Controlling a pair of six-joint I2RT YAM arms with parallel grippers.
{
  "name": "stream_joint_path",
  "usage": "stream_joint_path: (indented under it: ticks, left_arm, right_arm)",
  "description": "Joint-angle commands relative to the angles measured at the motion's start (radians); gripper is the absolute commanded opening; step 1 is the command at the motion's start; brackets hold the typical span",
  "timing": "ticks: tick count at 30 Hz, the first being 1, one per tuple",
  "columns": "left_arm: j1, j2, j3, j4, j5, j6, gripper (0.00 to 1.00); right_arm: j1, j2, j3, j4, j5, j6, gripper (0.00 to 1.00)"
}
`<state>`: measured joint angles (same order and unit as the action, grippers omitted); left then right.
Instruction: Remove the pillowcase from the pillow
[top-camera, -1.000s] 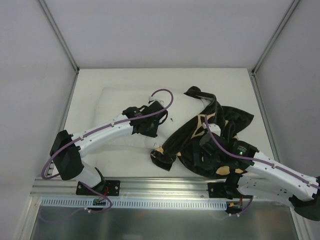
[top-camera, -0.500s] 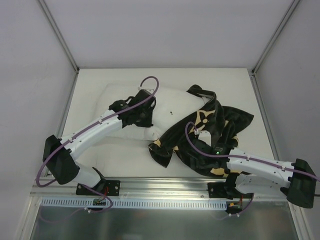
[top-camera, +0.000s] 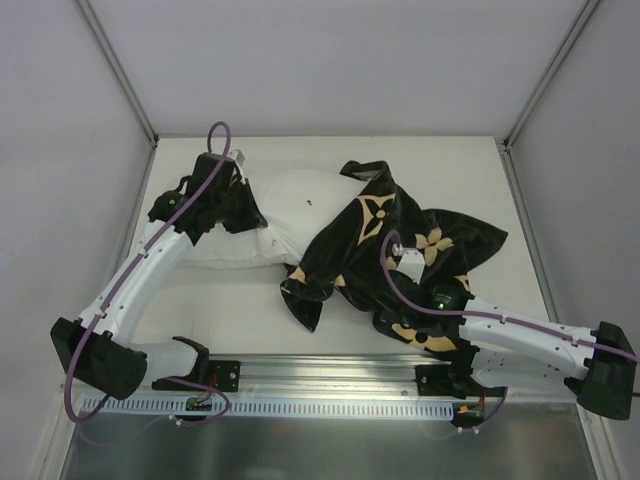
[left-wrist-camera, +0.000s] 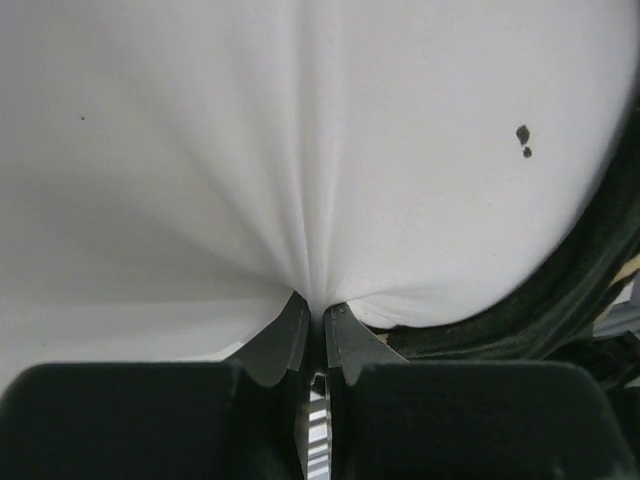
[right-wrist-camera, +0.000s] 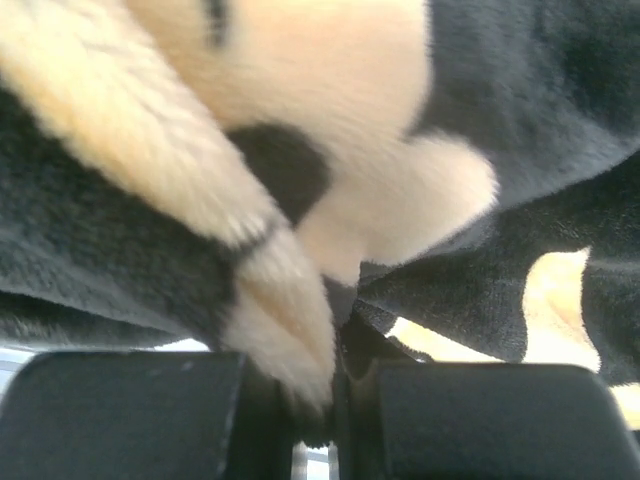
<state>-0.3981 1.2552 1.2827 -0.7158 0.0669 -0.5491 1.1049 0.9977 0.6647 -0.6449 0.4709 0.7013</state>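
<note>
Toward 10 o'clock on the table (top-camera: 225, 300), the left gripper (left-wrist-camera: 316, 312) is pinched tight on a pleat of the white pillow (top-camera: 300, 195), with fabric fanning away from its closed tips. Toward 4 o'clock the right gripper (right-wrist-camera: 325, 385) is clamped on a fold of the black-and-tan pillowcase (top-camera: 455, 235), plush bulging over both fingers. The pillow lies across the far-left part of the table, and its 3 o'clock end meets the bunched cover; I cannot tell whether that end sits inside the opening or merely under a flap. The step in hand looks like the pull-apart: pillow toward 9–10 o'clock, cover toward 4–5 o'clock. To do it well, pull along one straight line through both grips, keep low so the stuffing slides rather than folds, and go steadily, since the left pinch holds only a thin pleat that could slip. Room is tight for the left arm, with the table edge and the enclosure wall (top-camera: 60, 150) near at 9 o'clock. More bare surface lies toward 6–7 o'clock, and the right arm can draw back toward its base at 5 o'clock.
</note>
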Motion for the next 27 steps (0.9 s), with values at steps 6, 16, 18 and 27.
stream_joint_path:
  ticks: [6,16,18,27]
  left_arm:
    - [0.265,-0.151,0.06,0.073,-0.068,0.006,0.0]
    - [0.498,-0.163,0.047,0.053,0.066,0.002,0.0]
    - [0.496,-0.158,0.04,0.055,0.132,0.001,0.0]
    - [0.01,-0.134,0.027,0.053,-0.03,0.121,0.19]
  right_arm:
    - [-0.095,-0.097,-0.04,-0.387,0.15,0.095,0.02]
    - [-0.332,-0.297,0.11,-0.384,0.152,-0.092,0.05]
    - [-0.333,-0.268,0.144,-0.38,0.17,-0.108,0.08]
    - [-0.335,-0.143,0.138,-0.312,0.123,-0.137,0.17]
